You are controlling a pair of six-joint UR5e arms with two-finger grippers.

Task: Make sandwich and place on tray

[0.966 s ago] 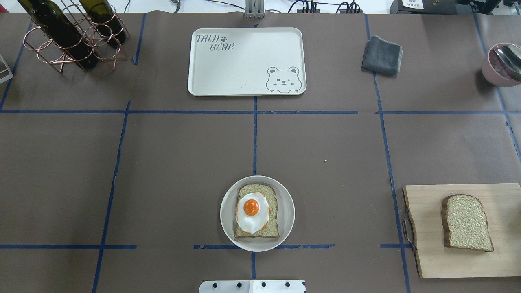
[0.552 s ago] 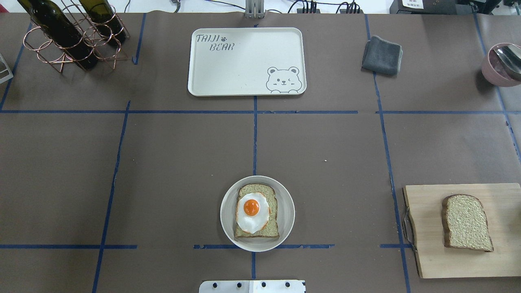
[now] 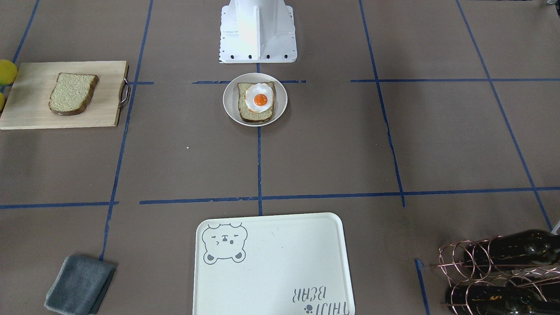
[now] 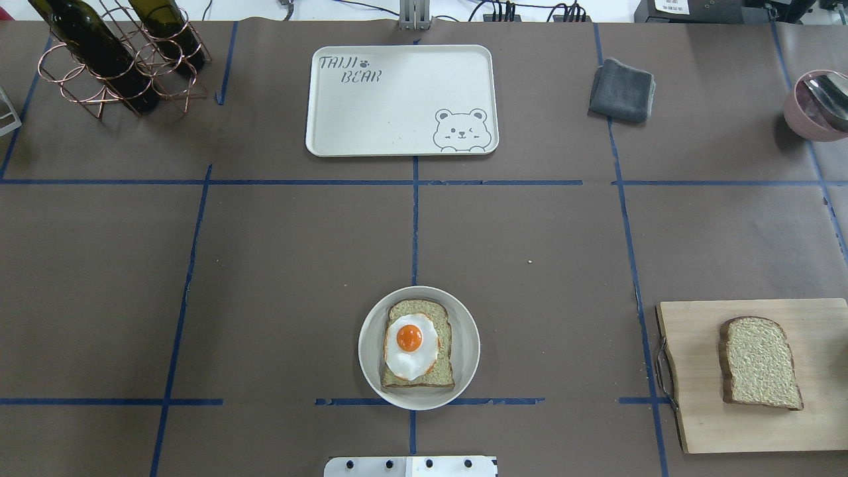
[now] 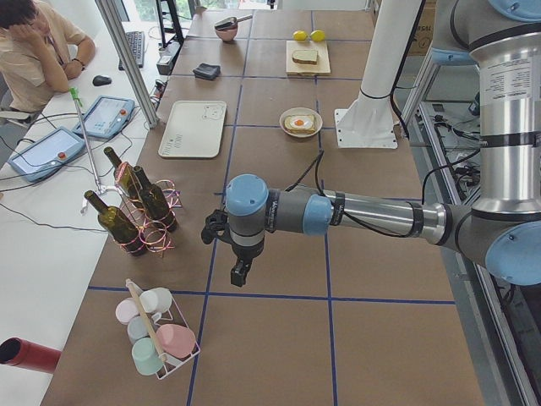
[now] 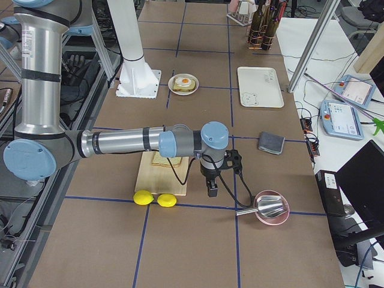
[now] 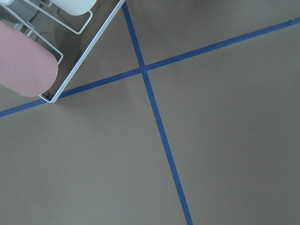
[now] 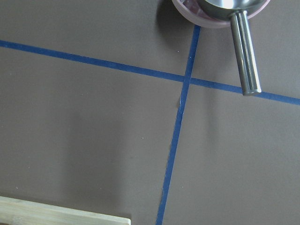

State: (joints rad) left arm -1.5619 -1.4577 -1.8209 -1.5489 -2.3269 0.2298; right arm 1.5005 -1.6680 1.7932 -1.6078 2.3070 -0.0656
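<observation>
One bread slice (image 4: 417, 309) lies on a small round white plate (image 4: 368, 344) near the robot base, with the fried egg (image 4: 411, 344) on top of it. The second bread slice (image 4: 760, 361) lies on the wooden board (image 4: 695, 411) at the right. The off-white bear tray (image 4: 401, 99) sits bare at the far middle. My left gripper (image 5: 241, 272) hangs over the table's left end, near a cup rack. My right gripper (image 6: 212, 191) hangs beyond the board, near a pink bowl. Both show only in the side views, so I cannot tell whether they are open or shut.
A copper wine rack with dark bottles (image 4: 112, 53) stands at the far left. A folded grey cloth (image 4: 621, 89) lies right of the tray. A pink bowl with a metal scoop (image 4: 818, 106) sits at the far right. Two lemons (image 6: 153, 198) lie by the board.
</observation>
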